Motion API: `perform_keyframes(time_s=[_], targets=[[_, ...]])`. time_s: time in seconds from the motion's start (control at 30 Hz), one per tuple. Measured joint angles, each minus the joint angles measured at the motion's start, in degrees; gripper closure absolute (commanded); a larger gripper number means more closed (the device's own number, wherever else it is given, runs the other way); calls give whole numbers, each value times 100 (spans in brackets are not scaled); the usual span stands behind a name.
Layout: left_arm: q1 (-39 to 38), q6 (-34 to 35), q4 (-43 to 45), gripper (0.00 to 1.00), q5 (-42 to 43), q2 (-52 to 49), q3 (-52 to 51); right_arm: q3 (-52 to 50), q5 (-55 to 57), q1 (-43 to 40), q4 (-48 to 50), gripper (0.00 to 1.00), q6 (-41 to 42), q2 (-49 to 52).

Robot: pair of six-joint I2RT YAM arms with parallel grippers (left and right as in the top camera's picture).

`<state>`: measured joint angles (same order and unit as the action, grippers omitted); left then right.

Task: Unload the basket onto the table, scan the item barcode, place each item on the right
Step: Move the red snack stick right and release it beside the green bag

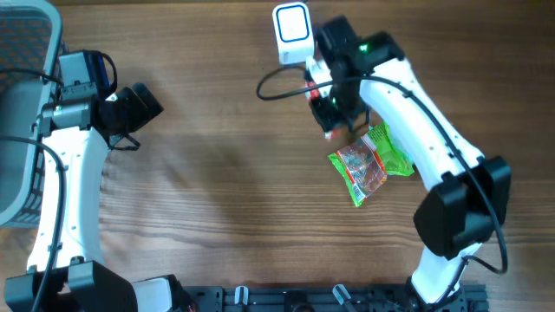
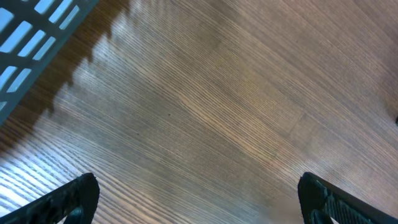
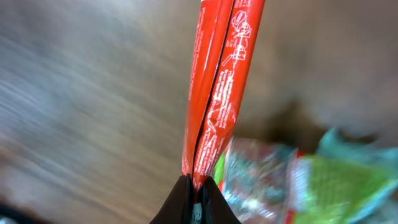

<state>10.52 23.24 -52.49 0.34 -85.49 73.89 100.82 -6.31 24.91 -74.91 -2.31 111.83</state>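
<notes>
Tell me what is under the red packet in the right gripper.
Wooden table, with a green snack bag lower right. Whatever lies directly behind the red packet, pinched by the right gripper, is covered.

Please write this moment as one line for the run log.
left gripper: open, empty | right gripper: shut on red packet | scanner: close to right gripper | green bag: on table

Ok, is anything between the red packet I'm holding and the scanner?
Nothing visible does. The right gripper holds the red packet close beside the scanner. A black cable loops beside that gap, and the green snack bag lies on the packet's other side.
</notes>
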Motion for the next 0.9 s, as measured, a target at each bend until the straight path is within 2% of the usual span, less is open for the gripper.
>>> perform_keyframes(time_s=[0.1,0.27,0.3,0.33,0.37,0.4,0.43,0.47,0.67,0.9], targets=[[0,0,2,0,0,0,0,-855,-170,17,323,96,229,37],[0,0,2,0,0,0,0,-1307,-232,15,581,95,304,46],[0,0,2,0,0,0,0,-1307,-238,15,627,90,317,46],[0,0,2,0,0,0,0,-1307,-243,15,632,79,319,46],[0,0,2,0,0,0,0,-1307,-243,15,638,74,358,46],[0,0,2,0,0,0,0,-1307,-243,15,638,39,354,46],[0,0,2,0,0,0,0,-1307,-245,15,636,25,396,46],[0,0,2,0,0,0,0,-1307,-245,15,592,2,420,46],[0,0,2,0,0,0,0,-1307,-245,15,686,0,431,-31],[0,0,0,0,0,0,0,-1294,-247,-79,855,0,468,-922]])
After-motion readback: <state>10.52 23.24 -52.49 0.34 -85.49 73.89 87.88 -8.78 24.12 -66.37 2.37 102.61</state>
